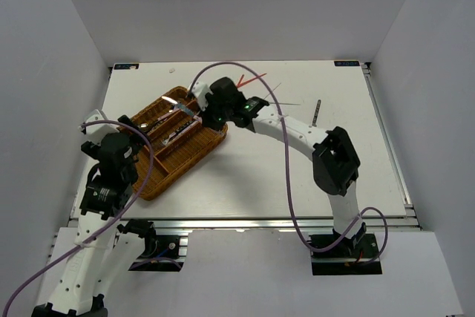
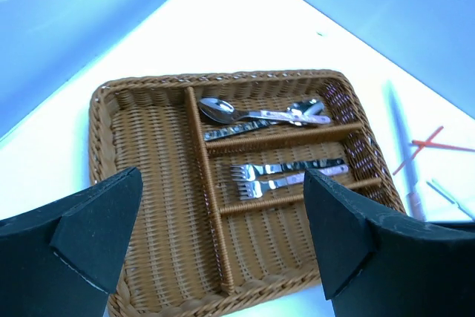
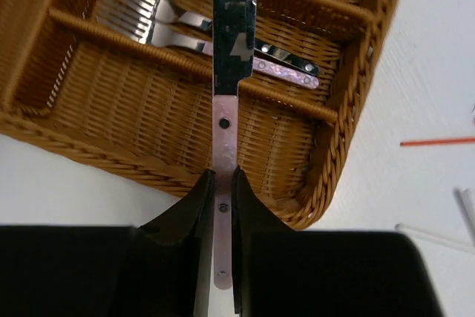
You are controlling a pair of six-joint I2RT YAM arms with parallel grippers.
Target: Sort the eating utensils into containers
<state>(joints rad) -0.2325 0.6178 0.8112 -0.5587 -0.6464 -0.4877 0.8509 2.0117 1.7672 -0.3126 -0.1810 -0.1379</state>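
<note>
Right gripper [image 3: 223, 198] is pinched shut on the pink handle of a knife [image 3: 234, 27]. We see the blade reaching out over the wicker tray [image 3: 111, 155], across its middle compartment and a divider. Directly under the blade, two forks [image 2: 282, 168] lie in the middle compartment, and the spoons [image 2: 219, 109] lie in the one beyond. The left gripper [image 2: 223, 191] hangs above the tray's other end with its fingers spread wide, holding nothing and well apart from the knife. On the white table [image 1: 260, 176] beside the tray's corner we find red chopsticks [image 3: 438, 141] and silver-white chopsticks [image 3: 438, 237]. A lone dark utensil [image 1: 316, 111] lies farther right; we cannot tell its kind.
</note>
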